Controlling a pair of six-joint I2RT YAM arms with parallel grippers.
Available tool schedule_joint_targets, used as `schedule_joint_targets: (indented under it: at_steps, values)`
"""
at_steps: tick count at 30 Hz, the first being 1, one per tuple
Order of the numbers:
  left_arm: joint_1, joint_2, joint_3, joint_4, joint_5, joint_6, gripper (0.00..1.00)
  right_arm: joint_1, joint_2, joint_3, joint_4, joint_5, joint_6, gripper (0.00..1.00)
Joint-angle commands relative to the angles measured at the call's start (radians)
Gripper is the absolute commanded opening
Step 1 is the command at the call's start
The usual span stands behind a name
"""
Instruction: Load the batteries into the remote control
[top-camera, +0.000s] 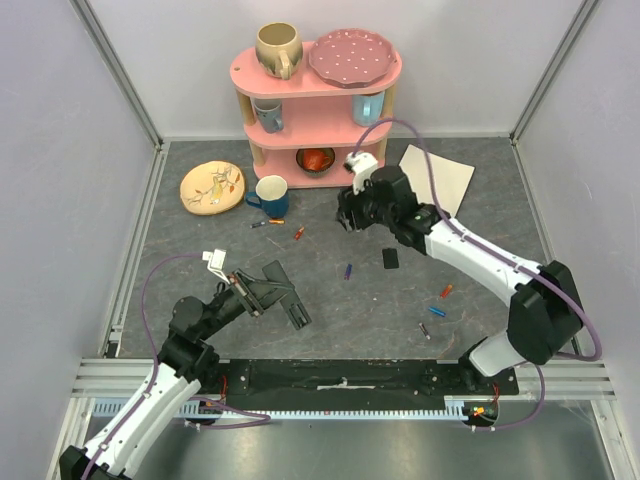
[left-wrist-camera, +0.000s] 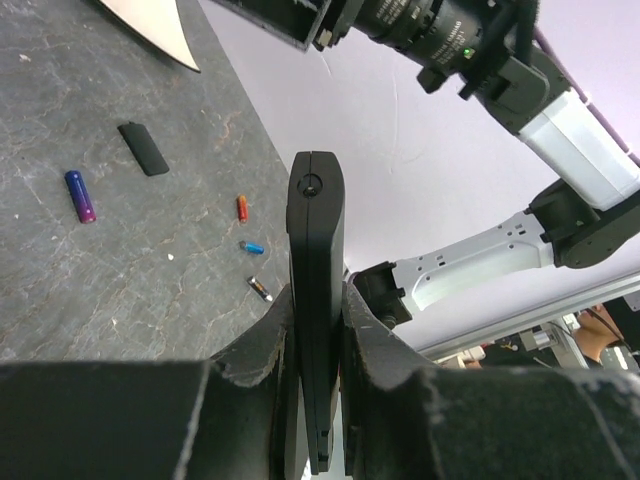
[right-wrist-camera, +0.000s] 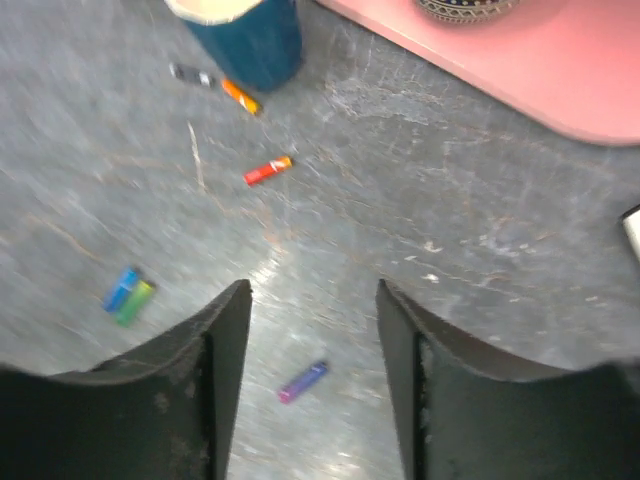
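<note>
The black remote control (top-camera: 292, 305) is held off the table at the front left, with my left gripper (top-camera: 262, 290) shut on it. In the left wrist view it stands edge-on (left-wrist-camera: 316, 260) between the jaws. My right gripper (top-camera: 346, 216) hovers open and holds nothing in front of the pink shelf. Below its fingertips (right-wrist-camera: 232, 300) lies a blue-purple battery (right-wrist-camera: 303, 381), with a red one (right-wrist-camera: 268, 170) farther off. The small black back cover (top-camera: 390, 258) lies flat mid-table. An orange-red battery (top-camera: 447, 291), a blue one (top-camera: 437, 310) and a dark one (top-camera: 424, 331) lie at the right front.
A blue mug (top-camera: 271, 193) and a yellow plate (top-camera: 212, 186) stand at the back left, with two more batteries (top-camera: 275, 222) by the mug. Behind stands the pink shelf (top-camera: 318, 80) with cups and a plate. A white sheet (top-camera: 440, 178) lies at the back right.
</note>
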Motion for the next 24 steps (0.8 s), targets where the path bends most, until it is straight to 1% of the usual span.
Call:
schedule_joint_targets:
  at_steps: [1, 2, 3, 4, 5, 6, 7, 9, 10, 13, 16, 20, 24]
  values:
    - [0.004, 0.01, -0.126, 0.074, -0.029, -0.013, 0.02, -0.086, 0.044, -0.034, 0.12, -0.175, 0.459, 0.49]
    - [0.006, 0.02, -0.124, 0.074, -0.029, -0.011, 0.02, -0.086, 0.044, -0.05, 0.148, -0.184, 0.508, 0.49]
    - [0.006, 0.024, -0.121, 0.074, -0.029, -0.008, 0.02, -0.073, 0.031, -0.115, 0.188, -0.136, 0.544, 0.49]
    - [0.006, 0.03, -0.118, 0.074, -0.029, -0.008, 0.02, -0.065, 0.017, -0.14, 0.226, -0.082, 0.577, 0.56]
    - [0.006, 0.036, -0.117, 0.074, -0.031, -0.006, 0.02, -0.06, 0.003, -0.155, 0.218, -0.045, 0.631, 0.62]
    - [0.006, 0.045, -0.115, 0.076, -0.034, -0.006, 0.02, -0.047, 0.004, -0.15, 0.187, -0.005, 0.642, 0.65]
    - [0.006, 0.051, -0.116, 0.076, -0.035, -0.006, 0.02, -0.034, 0.01, -0.136, 0.071, 0.129, 0.648, 0.66]
    - [0.006, 0.069, -0.12, 0.085, -0.044, -0.008, 0.02, 0.013, 0.043, -0.084, -0.031, 0.263, 0.642, 0.63]
    - [0.006, 0.076, -0.121, 0.09, -0.046, -0.008, 0.02, 0.022, 0.056, -0.074, -0.099, 0.347, 0.651, 0.57]
    - [0.006, 0.103, -0.124, 0.108, -0.047, -0.008, 0.02, 0.03, 0.128, -0.073, -0.152, 0.379, 0.697, 0.54]
    - [0.006, 0.128, -0.124, 0.129, -0.043, -0.006, 0.02, 0.047, 0.176, -0.068, -0.169, 0.383, 0.713, 0.53]
    - [0.006, 0.128, -0.126, 0.131, -0.038, -0.008, 0.02, 0.078, 0.21, -0.039, -0.201, 0.42, 0.725, 0.53]
    - [0.006, 0.123, -0.133, 0.129, -0.044, -0.013, 0.02, 0.093, 0.236, -0.019, -0.217, 0.428, 0.74, 0.51]
